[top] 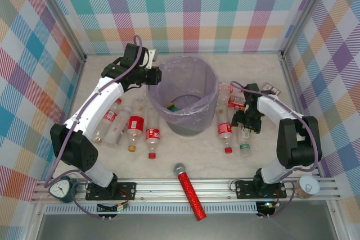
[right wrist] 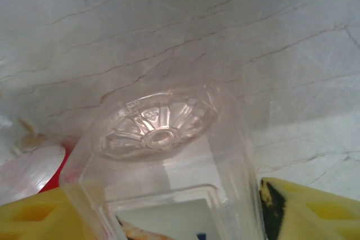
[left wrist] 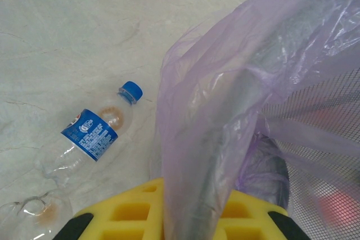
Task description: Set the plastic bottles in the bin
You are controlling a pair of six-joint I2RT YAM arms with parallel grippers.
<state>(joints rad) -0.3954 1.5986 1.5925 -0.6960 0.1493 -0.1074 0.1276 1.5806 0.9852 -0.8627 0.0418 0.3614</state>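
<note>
Bin (top: 190, 124) stands mid-tabletop (top: 256, 68), lined with a lavender bag (left wrist: 214, 99). Left pincer (top: 153, 76) sits at the bin's left rim, closed, with the bag and rim pinched between its yellow fingers (left wrist: 124, 212). 1 green bottle (top: 175, 107) lies inside the bin. 5 bottles (top: 135, 127) lie on the tabletop left of the bin, and several more (top: 225, 130) lie to its right. Right pincer (top: 246, 122) is low over the right group. A clear bottle (right wrist: 163, 133) lies between its fingers, base toward the wrist camera; cannot tell whether they press it. A blue-capped bottle (left wrist: 95, 139) lies near the bin. Microphone (top: 189, 190) lies at the near edge.
</note>
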